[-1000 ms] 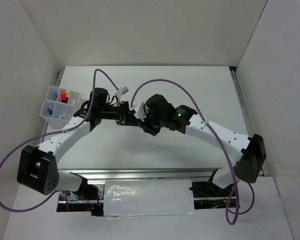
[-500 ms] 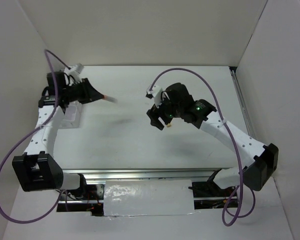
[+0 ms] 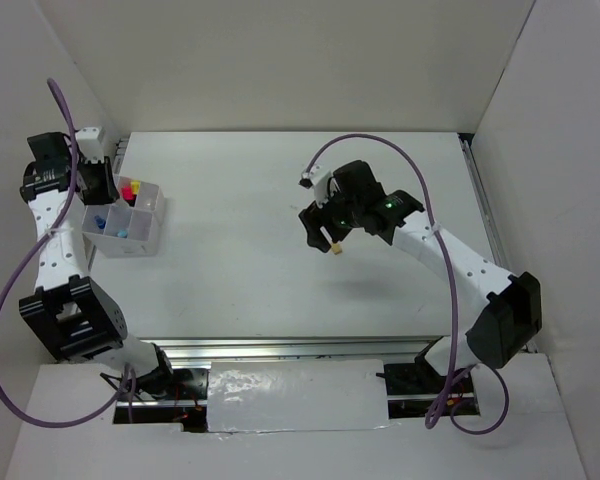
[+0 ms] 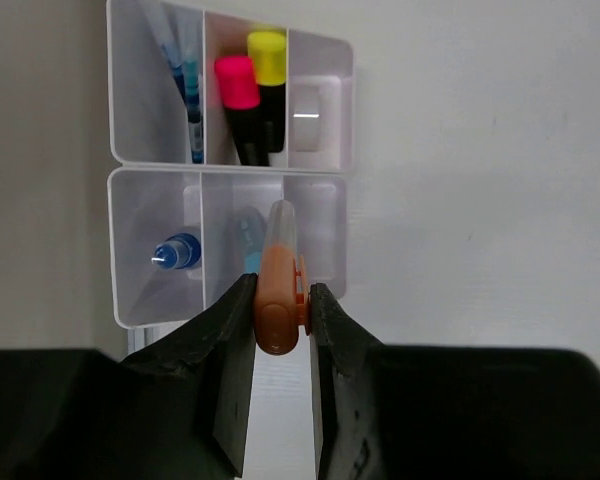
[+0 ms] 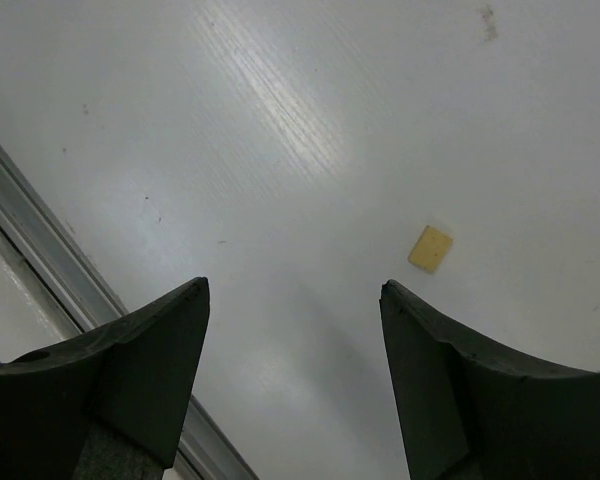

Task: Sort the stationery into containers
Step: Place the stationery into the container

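While your left arm stands folded steeply up at the far left edge of the worktop [image 3: 240,270], its wrist is turned down over the organizer box [image 3: 148,232]. The left pincer [image 4: 280,305] is clamped on the orange-capped tube [image 4: 279,262], whose clear body points away from the fingers. In the wrist view the tube lies over the nearer row of the box, about at the wall between the middle and right cells; you cannot tell how high it hangs.

In the far row sit thin pens [image 4: 187,90], the pink-capped highlighter [image 4: 237,84] beside the yellow-capped highlighter [image 4: 267,50], and the tape ring [image 4: 307,118]. The nearer row holds the blue-capped bottle [image 4: 178,250] and the light-blue marker [image 4: 247,235].

Your right arm reaches slantwise from its base to mid-worktop, elbow low and wrist bent downward. The right pincer [image 5: 292,292] is spread apart above bare worktop and holds nothing. A small yellow scrap [image 5: 431,248] lies just beyond its fingers.
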You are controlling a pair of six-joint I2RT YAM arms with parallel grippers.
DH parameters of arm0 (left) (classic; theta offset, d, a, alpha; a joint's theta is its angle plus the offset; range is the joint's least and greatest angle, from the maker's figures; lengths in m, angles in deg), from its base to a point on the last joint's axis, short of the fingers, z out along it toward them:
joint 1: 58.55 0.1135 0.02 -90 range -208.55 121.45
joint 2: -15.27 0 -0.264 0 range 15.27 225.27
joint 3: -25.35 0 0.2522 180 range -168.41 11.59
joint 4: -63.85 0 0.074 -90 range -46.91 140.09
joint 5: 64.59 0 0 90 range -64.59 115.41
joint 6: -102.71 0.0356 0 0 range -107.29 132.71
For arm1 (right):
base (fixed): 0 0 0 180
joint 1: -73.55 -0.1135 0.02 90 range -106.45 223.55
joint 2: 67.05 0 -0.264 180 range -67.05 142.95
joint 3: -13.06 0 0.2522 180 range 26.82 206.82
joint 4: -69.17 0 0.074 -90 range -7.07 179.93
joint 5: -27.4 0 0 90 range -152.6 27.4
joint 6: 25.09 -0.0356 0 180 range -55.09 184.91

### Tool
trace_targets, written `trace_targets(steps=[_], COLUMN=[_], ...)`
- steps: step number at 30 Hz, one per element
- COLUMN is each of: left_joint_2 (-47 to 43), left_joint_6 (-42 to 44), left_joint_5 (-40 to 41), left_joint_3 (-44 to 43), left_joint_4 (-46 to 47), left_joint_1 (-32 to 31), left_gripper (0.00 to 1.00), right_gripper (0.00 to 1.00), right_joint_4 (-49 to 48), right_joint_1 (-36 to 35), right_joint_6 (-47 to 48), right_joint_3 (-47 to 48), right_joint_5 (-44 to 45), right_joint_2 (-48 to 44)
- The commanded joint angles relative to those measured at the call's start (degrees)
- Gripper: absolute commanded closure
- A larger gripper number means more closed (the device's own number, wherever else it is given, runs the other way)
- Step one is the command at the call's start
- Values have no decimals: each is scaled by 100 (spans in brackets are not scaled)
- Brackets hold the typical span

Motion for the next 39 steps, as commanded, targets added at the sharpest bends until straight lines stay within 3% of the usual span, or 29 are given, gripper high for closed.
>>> trace_targets(steps=[1,12,20,27,31,39], left_joint_2=[70,510,905,958,862,301], left_joint_6=[257,283,213,152,108,-7], left_joint_5=[322,885,798,736,526,-274], left_joint_3=[32,67,-109,-65,-56,128], left_joint_4=[43,588,483,447,465,701], left_joint_1=[25,16,-10,-63,-80,-98], left_gripper=[100,97,78,50,41,38], right_gripper=[25,26,32,39,44,50], right_joint_4=[-162,-206,-162,-241,-293,-390], right_joint_1=[59,288,648,894,921,912], right_joint_6=[-138,-138,-288,-490,-560,-718], right_joint_3=[39,-111,-137,-269,-251,-84], right_joint_5=[-39,-101,-127,13,189,592], right_joint_2=[132,273,563,1002,1283,1942])
